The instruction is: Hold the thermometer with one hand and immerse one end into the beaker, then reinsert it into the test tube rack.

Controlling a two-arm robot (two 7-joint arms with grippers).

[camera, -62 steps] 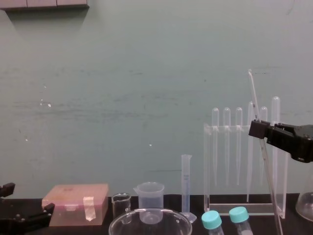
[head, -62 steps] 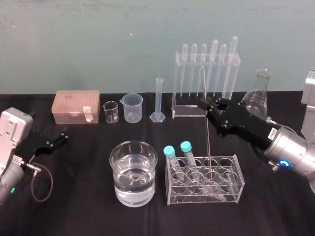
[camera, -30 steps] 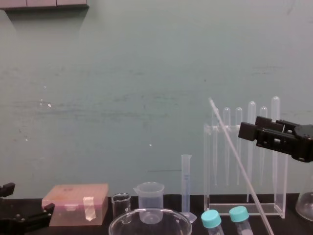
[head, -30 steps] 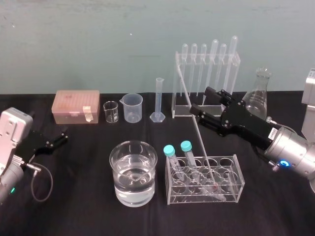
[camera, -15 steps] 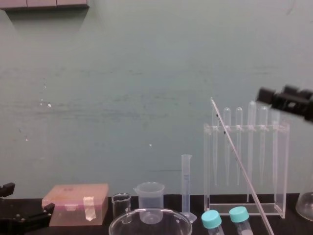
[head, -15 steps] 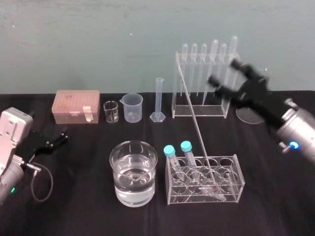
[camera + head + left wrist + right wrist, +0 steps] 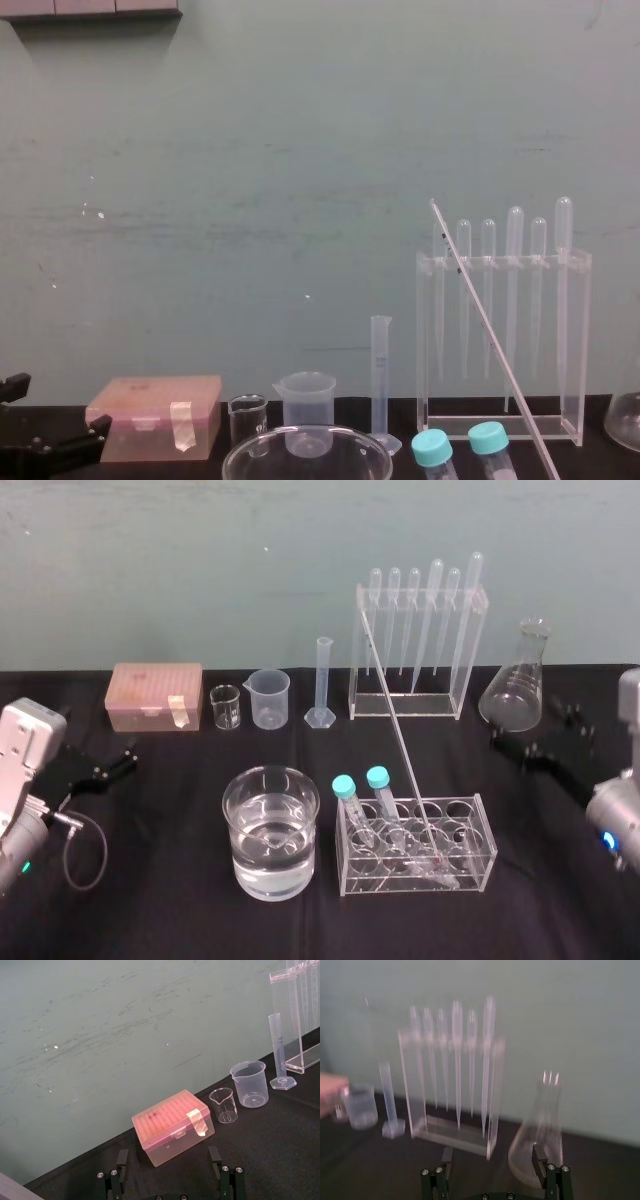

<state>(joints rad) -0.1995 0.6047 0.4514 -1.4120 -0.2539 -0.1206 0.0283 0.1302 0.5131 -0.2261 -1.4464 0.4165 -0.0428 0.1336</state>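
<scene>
The thermometer (image 7: 400,740) rests unheld in the test tube rack (image 7: 465,855) near the desk's front edge, just right of the beaker (image 7: 300,825). Its red bulb is down in a hole, so the rack props it. Its long axis slants, top pointing back and left. The right gripper (image 7: 492,1157) hangs released and empty by the right edge. The left gripper (image 7: 168,1157), also spread, idles at the left edge.

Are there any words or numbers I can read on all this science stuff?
No word or number here can be read.
Graduated cylinder: faint scale marks, too small to read.
Thermometer: tiny dark marks near its top, too small to read.
Pink box: small dark marks on the lid, too small to read.
</scene>
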